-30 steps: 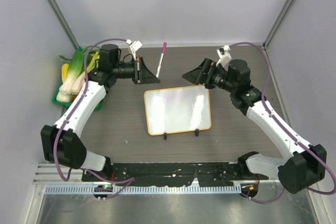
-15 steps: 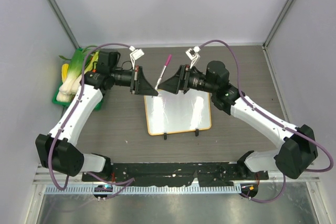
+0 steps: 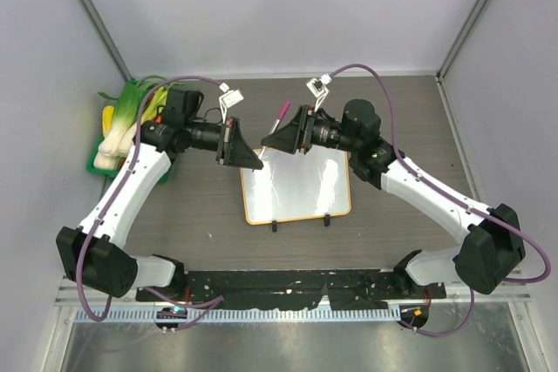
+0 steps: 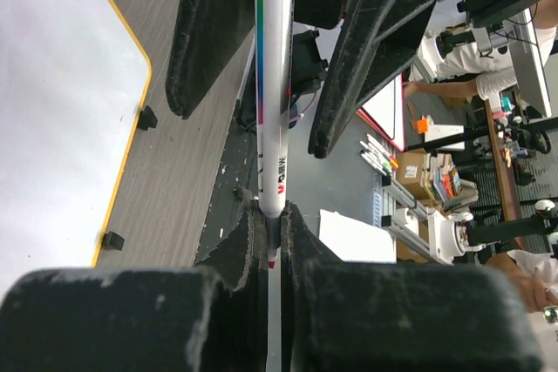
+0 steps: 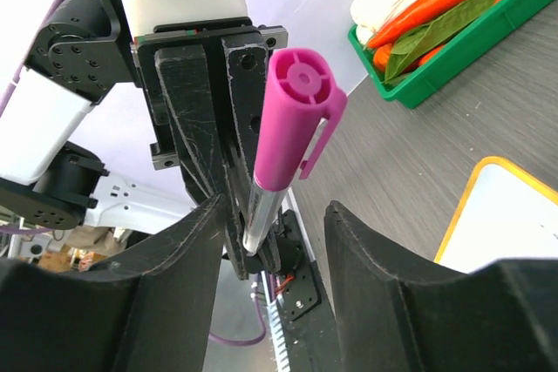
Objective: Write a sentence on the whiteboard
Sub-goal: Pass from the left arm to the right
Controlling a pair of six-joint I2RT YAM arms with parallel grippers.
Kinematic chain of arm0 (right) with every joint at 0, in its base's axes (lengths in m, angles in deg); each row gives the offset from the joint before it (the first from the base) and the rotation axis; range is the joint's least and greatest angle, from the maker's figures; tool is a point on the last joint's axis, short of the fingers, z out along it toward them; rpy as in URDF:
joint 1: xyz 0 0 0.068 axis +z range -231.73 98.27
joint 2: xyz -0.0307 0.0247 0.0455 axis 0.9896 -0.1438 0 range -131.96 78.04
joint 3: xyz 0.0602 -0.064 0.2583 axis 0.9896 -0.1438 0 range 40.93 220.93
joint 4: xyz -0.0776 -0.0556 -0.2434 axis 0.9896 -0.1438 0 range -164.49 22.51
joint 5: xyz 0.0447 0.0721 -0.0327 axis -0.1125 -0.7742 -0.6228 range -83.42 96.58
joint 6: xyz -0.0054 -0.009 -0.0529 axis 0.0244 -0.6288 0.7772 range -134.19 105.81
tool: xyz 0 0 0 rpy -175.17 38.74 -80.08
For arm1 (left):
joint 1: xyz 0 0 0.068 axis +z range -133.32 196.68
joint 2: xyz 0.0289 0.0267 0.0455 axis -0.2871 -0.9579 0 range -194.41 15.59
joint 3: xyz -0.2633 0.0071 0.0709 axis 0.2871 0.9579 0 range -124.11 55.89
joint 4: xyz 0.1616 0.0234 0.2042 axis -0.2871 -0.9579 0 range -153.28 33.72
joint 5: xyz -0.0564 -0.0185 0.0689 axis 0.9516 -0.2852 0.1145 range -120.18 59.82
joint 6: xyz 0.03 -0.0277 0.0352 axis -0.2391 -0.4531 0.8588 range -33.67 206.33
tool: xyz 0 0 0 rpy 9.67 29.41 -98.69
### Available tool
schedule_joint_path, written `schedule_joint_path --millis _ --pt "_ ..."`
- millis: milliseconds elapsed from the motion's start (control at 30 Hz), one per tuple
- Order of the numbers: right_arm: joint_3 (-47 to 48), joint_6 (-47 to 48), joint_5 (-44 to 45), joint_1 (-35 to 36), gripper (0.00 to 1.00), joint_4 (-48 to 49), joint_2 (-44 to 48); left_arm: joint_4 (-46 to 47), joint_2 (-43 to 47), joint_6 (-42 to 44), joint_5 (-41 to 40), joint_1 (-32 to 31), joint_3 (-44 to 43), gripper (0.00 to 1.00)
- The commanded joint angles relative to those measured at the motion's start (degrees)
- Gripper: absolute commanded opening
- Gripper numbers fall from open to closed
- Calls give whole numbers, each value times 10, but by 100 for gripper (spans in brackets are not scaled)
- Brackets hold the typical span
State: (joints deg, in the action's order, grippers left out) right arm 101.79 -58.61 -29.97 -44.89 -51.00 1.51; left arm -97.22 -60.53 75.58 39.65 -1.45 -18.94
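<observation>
The marker point(image 4: 272, 84) is being gripped by the left gripper point(image 4: 270, 224), whose fingers point(image 4: 231, 254) are being pressed shut on the writing end of the barrel. The capped end is being straddled by the right gripper point(image 5: 275, 215). Its fingers point(image 5: 187, 267) are being held partly open, with a gap showing on each side of the barrel, so nothing is being clamped by them.

Red lettering beginning with "M" is being shown low on the barrel, and the rest is too small to be read. A thin rainbow stripe is being carried along the smooth white barrel, and the end is being covered by a round pink cap point(image 5: 296, 111) with a clip. Scuffed, matte black surfaces are being shown on both pairs of fingers.

The whiteboard point(image 3: 296, 182) is being left flat around the middle of the table point(image 3: 200, 215), its far long edge lying beneath the two grippers. Its glossy white face is being bordered by a thin orange frame with rounded corners, and two black clip feet point(image 3: 274, 226) are being turned toward the table's near edge. At the table's left edge, a green plastic tray point(image 5: 462, 63) is being filled with vegetables, a carrot point(image 5: 427, 2) among them.
</observation>
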Motion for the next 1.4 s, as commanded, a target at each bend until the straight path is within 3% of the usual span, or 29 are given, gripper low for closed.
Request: schedule_joint_path --millis 0,800,1167,1233,1333,1367 --pt "5 -18 -26 6 51 58 2 -13 21 21 17 -4 -1 0" --pt "-23 -31 -67 17 36 78 -1 -55 17 58 9 -12 -9 0" --pt "-37 -58 -90 17 24 119 -5 -60 15 69 5 -11 -9 0" --pt "-40 -60 -94 17 18 119 -5 -62 13 71 3 -11 -9 0" --pt "-46 -60 -100 16 2 122 -5 -61 13 71 -2 -11 -7 0" --pt "-49 -59 -100 17 1 125 -2 -61 13 71 -6 -11 -8 0"
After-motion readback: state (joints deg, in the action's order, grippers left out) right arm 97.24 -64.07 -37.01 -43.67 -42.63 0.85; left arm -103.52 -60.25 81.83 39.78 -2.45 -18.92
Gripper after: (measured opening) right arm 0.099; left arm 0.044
